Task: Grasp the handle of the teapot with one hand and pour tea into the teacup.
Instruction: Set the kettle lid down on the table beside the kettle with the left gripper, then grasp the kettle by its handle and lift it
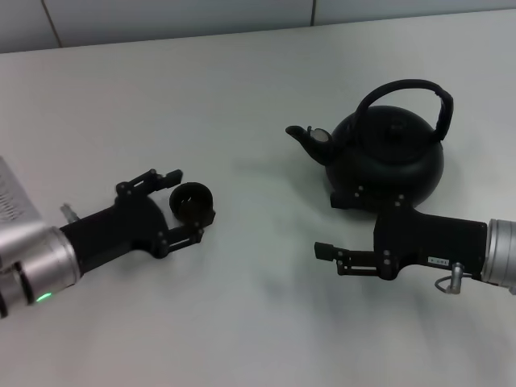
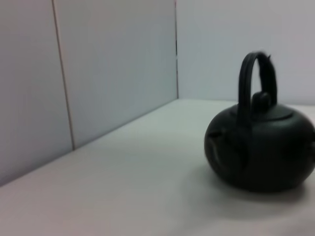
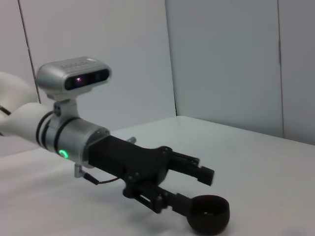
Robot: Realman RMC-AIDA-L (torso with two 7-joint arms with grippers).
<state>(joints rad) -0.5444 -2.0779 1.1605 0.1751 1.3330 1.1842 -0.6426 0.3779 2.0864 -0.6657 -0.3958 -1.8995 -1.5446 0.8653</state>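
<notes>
The black teapot (image 1: pixel 387 157) stands at the right of the table, spout to the left, with its arched handle (image 1: pixel 407 90) upright. It also shows in the left wrist view (image 2: pixel 261 147), as does the handle (image 2: pixel 248 83). The small dark teacup (image 1: pixel 192 201) stands at the left, between the fingers of my left gripper (image 1: pixel 185 205), which is open around it. The right wrist view shows the teacup (image 3: pixel 209 215) and the left gripper (image 3: pixel 199 192). My right gripper (image 1: pixel 330 224) is open and empty, low in front of the teapot, one finger near its base.
The white table (image 1: pixel 258 81) reaches back to a pale panelled wall (image 2: pixel 98 73). Bare tabletop lies between the teacup and the teapot.
</notes>
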